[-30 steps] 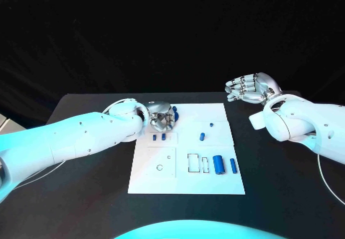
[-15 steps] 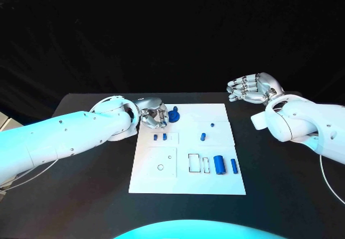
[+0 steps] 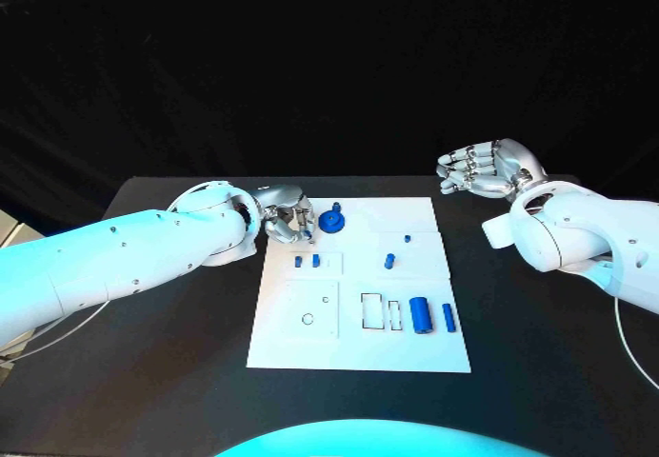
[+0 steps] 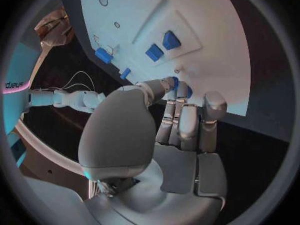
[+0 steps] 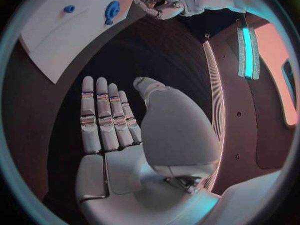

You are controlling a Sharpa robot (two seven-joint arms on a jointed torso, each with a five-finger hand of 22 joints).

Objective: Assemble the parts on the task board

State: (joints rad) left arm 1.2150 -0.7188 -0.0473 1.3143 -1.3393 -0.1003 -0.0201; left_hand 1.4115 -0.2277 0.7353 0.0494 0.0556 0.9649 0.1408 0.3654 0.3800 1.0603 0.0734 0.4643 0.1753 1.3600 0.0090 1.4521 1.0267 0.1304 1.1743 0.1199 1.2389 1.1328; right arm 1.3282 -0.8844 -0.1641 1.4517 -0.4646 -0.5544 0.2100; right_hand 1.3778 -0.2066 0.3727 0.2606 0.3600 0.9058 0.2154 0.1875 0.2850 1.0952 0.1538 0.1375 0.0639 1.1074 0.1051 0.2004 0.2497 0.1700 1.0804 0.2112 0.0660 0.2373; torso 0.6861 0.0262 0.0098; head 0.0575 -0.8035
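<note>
The white task board [image 3: 360, 352] lies mid-table. A round blue part [image 3: 332, 224] with a small stem stands on its far left corner, also seen from the right wrist as the round part [image 5: 112, 9]. My left hand [image 3: 286, 218] sits just left of it with fingers curled in; the right wrist view shows a strip of board between that hand [image 5: 157, 4] and the part. In the left wrist view, blue shows behind my curled fingertips [image 4: 180, 92]. My right hand [image 3: 481, 169] hovers empty with its fingers apart past the board's far right corner.
Two small blue pieces [image 3: 307, 260] lie below the round part, and another [image 3: 389, 259] with a tiny one [image 3: 407, 238] sits mid-board. Two blue cylinders [image 3: 431, 316] lie beside empty rectangular slots [image 3: 370, 311]. Round holes [image 3: 313, 318] mark the left panel. Black table surrounds the board.
My left hand has drawn back to the left, off the round blue part, which stays in place on the board and now shows fully. The right hand has barely moved.
</note>
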